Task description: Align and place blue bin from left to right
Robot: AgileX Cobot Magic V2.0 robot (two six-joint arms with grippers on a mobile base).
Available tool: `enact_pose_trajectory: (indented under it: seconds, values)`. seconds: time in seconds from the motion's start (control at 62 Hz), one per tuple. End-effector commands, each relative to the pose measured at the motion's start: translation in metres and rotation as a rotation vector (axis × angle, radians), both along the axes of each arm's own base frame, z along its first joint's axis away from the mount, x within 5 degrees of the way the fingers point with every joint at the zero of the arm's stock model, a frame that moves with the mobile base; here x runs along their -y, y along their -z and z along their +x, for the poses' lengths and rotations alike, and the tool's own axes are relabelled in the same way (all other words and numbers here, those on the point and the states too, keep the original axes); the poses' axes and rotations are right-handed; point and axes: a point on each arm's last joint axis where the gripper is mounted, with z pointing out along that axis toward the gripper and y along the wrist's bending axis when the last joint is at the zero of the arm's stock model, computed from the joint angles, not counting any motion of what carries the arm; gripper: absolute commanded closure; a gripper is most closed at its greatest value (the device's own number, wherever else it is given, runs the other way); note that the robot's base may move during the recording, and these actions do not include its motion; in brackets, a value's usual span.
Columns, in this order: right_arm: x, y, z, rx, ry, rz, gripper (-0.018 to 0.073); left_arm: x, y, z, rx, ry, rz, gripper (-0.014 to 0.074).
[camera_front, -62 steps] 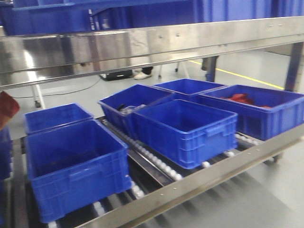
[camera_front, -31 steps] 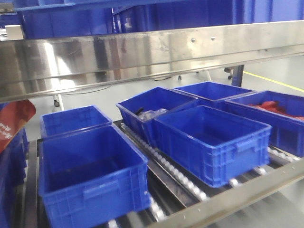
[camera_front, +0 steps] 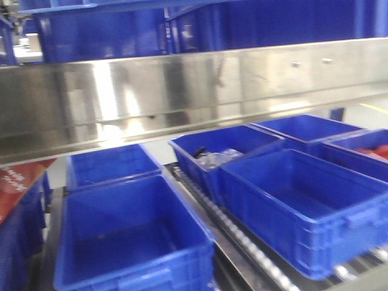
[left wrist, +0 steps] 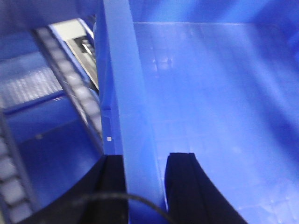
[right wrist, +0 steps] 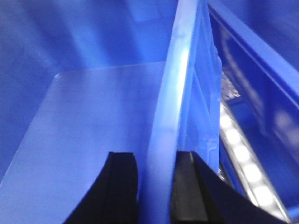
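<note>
Our left gripper (left wrist: 145, 157) has its jaws closed narrowly on a side wall of the blue bin (left wrist: 212, 116). One black finger (left wrist: 112, 186) is outside the wall and the other is inside, both pressed against the plastic. The bin's bare floor spreads out to the right of that wall. To the left, a roller track (left wrist: 70, 86) runs diagonally, with another blue container (left wrist: 44, 154) beyond it.

Our right gripper (right wrist: 153, 154) has its jaws closed the same way on an upright blue wall, one finger on each face. The smooth interior is to the left here. To the right, a line of bright rollers (right wrist: 240, 156) runs beside a neighbouring bin wall (right wrist: 261, 60). We cannot tell whether both grippers are on the same bin.

The front view shows neither arm, so we cannot say which bin on the rack is being held. In that view a near-left bin (camera_front: 133, 242) stands in the foreground with a smaller bin (camera_front: 109, 163) just behind it. Across a strip of rollers (camera_front: 242, 239) is a large middle bin (camera_front: 303, 209). Behind that is a bin holding clear wrapped items (camera_front: 221, 151). Further right is one more bin (camera_front: 309, 127), and another with red contents (camera_front: 370, 151). A wide steel rail (camera_front: 182, 91) crosses above them all, with more blue crates (camera_front: 103, 33) on the level over it. A red object (camera_front: 18, 185) shows at the left edge.
</note>
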Motion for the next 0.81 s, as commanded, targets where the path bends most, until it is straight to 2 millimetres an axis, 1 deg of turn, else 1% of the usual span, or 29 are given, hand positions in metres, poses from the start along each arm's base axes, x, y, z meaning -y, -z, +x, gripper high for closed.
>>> enact_pose_trajectory:
  seconds: [0.0, 0.79]
  values:
    - [-0.0104, -0.0157, -0.0080, 0.083, -0.056, 0.083, 0.0638, 0.0159, -0.0276, -0.0097, 0.156, 0.076, -0.174, 0.0583]
    - [-0.0104, -0.0157, -0.0080, 0.083, -0.056, 0.083, 0.0638, 0.0159, -0.0276, -0.0097, 0.156, 0.076, -0.174, 0.0583]
